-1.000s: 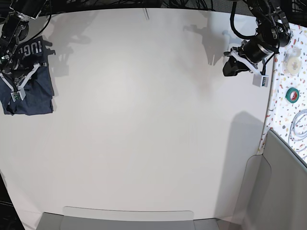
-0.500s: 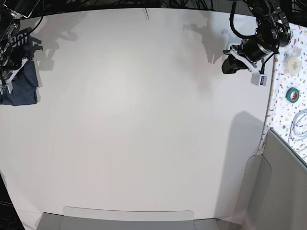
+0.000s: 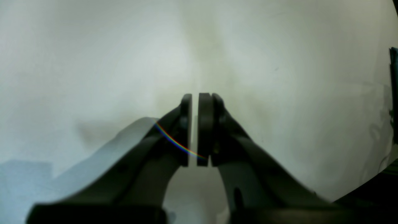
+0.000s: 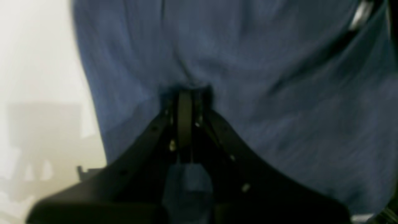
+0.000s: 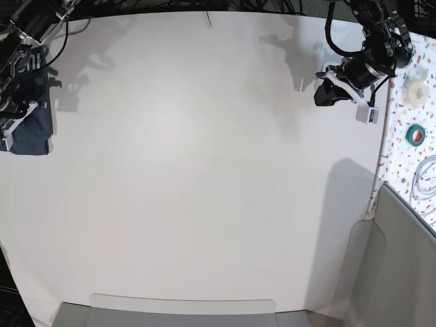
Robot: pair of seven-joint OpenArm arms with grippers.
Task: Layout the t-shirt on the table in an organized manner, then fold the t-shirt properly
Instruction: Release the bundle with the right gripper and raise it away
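Note:
The navy t-shirt (image 5: 34, 133) is bunched at the far left edge of the white table (image 5: 204, 170), and only a small dark patch of it shows in the base view. My right gripper (image 5: 15, 122) sits over it there. In the right wrist view this gripper (image 4: 185, 91) is shut on a fold of the blue cloth (image 4: 248, 62), which fills most of the frame. My left gripper (image 5: 323, 94) hovers near the table's back right. Its jaws (image 3: 195, 96) stand together with only a sliver between them, nothing held, over bare table (image 3: 93, 62).
A speckled strip runs along the right edge with a pale tape roll (image 5: 413, 85), a green tape roll (image 5: 415, 134) and a coiled cable (image 5: 426, 177). Grey panels stand at the bottom right (image 5: 402, 259) and along the front edge (image 5: 184, 310).
My right gripper has dragged the t-shirt leftward to the table's left edge, so less of it shows. The left arm has hardly moved.

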